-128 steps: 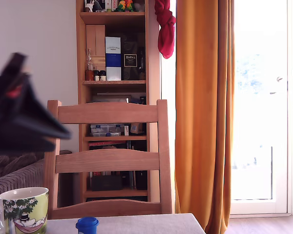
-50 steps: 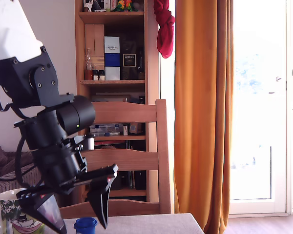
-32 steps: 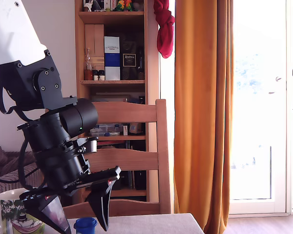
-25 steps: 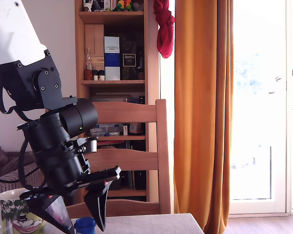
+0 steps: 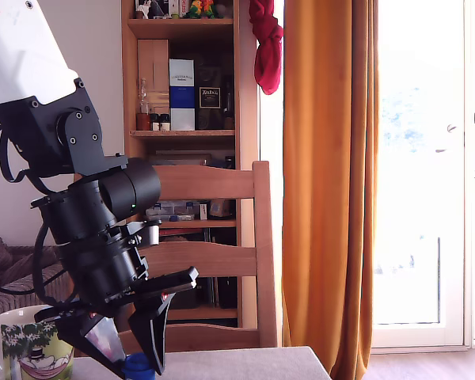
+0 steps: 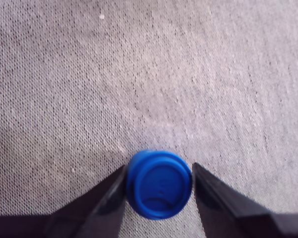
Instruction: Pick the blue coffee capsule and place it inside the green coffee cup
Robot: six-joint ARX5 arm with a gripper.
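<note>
Black wedge-shaped gripper (image 6: 159, 191) fingers bracket the round, glossy blue capsule (image 6: 159, 184) on a coarse grey woven tablecloth (image 6: 154, 79); they have closed on it. The leaf-printed ceramic mug (image 5: 28, 346) stands at the exterior view's left.

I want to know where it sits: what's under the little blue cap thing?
Under the small blue plastic capsule is a grey woven cloth that fills the wrist view. The black gripper fingers flank the capsule. What lies beneath the cloth is covered.
</note>
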